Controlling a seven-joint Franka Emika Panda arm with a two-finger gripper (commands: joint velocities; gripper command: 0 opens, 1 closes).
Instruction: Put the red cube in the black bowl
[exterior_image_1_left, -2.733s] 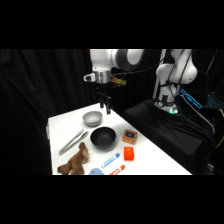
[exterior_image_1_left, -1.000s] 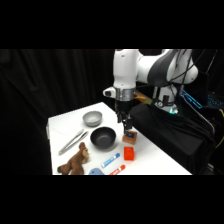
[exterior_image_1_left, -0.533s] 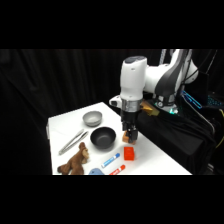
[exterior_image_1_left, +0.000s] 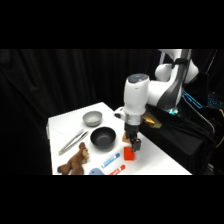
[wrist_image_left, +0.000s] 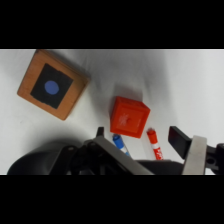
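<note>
The red cube (exterior_image_1_left: 129, 154) lies on the white table near its front right, just right of the black bowl (exterior_image_1_left: 103, 137). My gripper (exterior_image_1_left: 133, 143) hangs right above the cube, lowered close to it. In the wrist view the red cube (wrist_image_left: 129, 117) sits just beyond the fingertips, and the gripper (wrist_image_left: 140, 137) is open with nothing between its fingers. The black bowl is partly in the wrist view.
A brown-orange block with a dark top (wrist_image_left: 52, 83) lies next to the cube. A blue marker (wrist_image_left: 119, 144) and a red-capped marker (wrist_image_left: 154, 144) lie by the fingers. A grey bowl (exterior_image_1_left: 92, 118), metal tongs (exterior_image_1_left: 72, 141) and a brown stuffed toy (exterior_image_1_left: 75, 161) occupy the table's left.
The arm has swung from above the grey bowl to the front right and come down over the red cube.
</note>
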